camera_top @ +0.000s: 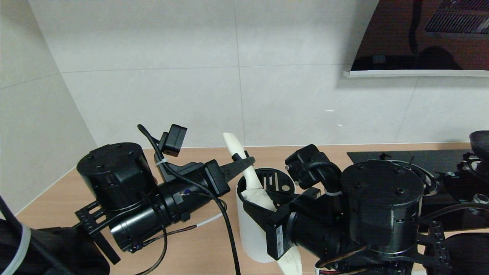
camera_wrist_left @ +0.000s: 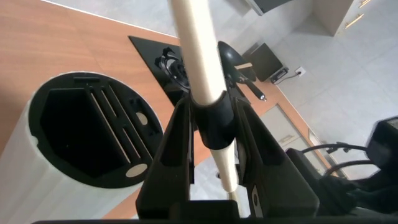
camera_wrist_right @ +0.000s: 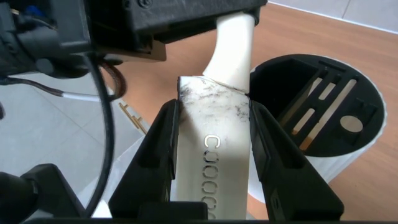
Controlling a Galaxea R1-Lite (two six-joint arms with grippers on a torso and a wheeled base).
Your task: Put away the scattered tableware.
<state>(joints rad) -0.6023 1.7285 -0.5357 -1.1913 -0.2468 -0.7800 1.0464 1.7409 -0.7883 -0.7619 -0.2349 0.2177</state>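
Observation:
A white utensil (camera_top: 250, 177) with a round handle and a flat wide part hangs tilted over a white cylindrical holder (camera_top: 248, 236) with a black slotted top. My left gripper (camera_top: 244, 161) is shut on the handle (camera_wrist_left: 196, 62), its pads (camera_wrist_left: 214, 121) clamped around it. My right gripper (camera_top: 264, 207) is shut on the flat, scuffed wide part (camera_wrist_right: 211, 137), just above the holder's front rim. The holder (camera_wrist_left: 18, 140) sits to one side below the left gripper (camera_wrist_left: 211, 124). Beyond my right gripper (camera_wrist_right: 211, 162) the holder's slots (camera_wrist_right: 323, 112) lie uncovered. The left gripper (camera_wrist_right: 186, 18) shows near the handle.
The holder stands on a wooden counter (camera_top: 198, 244) against a tiled wall. A black cooktop (camera_top: 382, 156) with a burner lies at the right, with a dark pan (camera_top: 479, 141) at the far right edge. A range hood (camera_top: 420, 38) hangs above it.

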